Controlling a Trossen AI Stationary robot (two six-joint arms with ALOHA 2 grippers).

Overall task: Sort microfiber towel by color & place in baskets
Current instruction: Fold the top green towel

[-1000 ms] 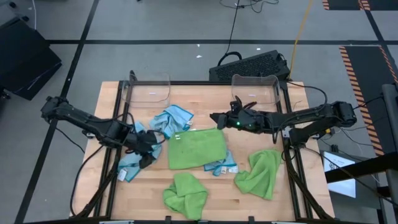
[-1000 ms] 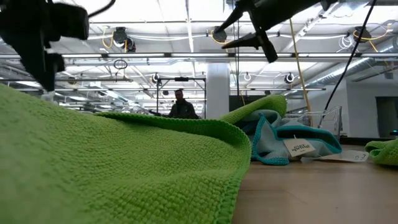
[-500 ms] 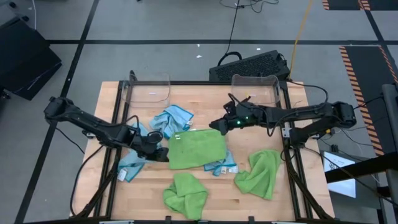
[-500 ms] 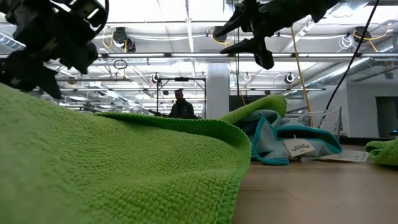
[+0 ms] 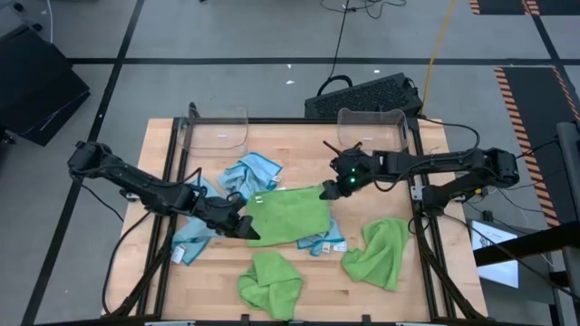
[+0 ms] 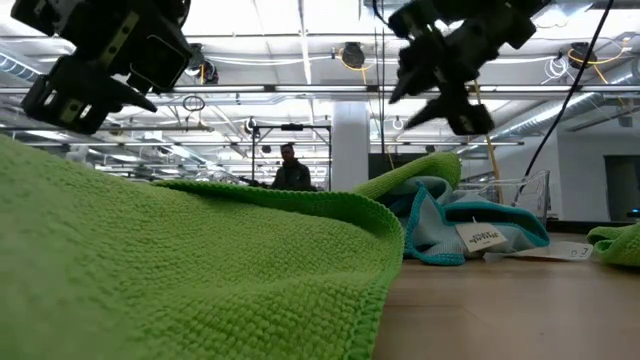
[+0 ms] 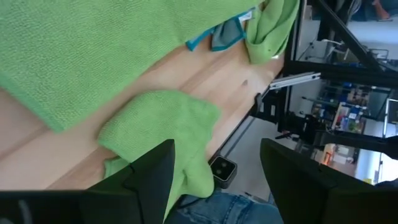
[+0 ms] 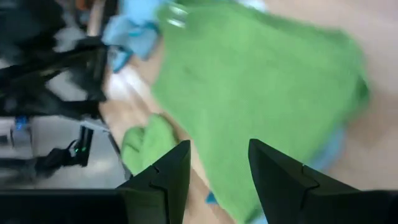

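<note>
A flat green towel (image 5: 285, 215) lies spread at the table's middle. My left gripper (image 5: 245, 226) hovers open above its left edge; its wrist view shows open fingers (image 7: 152, 180) over the table's near side. My right gripper (image 5: 331, 188) hangs open above the towel's far right corner (image 8: 261, 93), tipped downward. Two crumpled green towels (image 5: 270, 282) (image 5: 379, 252) lie near the front edge. Blue towels lie at the far left (image 5: 249, 172), the left (image 5: 190, 240) and under the flat towel's near right edge (image 5: 322, 243). Two clear baskets (image 5: 217, 131) (image 5: 372, 129) stand at the far edge.
A dark case (image 5: 362, 95) lies on the floor behind the table. The table's metal frame rails (image 5: 172, 181) (image 5: 419, 208) run along its left and right sides. A person (image 6: 292, 168) stands far back in the room.
My left gripper has moved toward the table's right, up to the flat green towel's left edge, and has rolled about its own axis. My right gripper has tipped downward and sunk toward the towel's far right corner. The towels have not moved.
</note>
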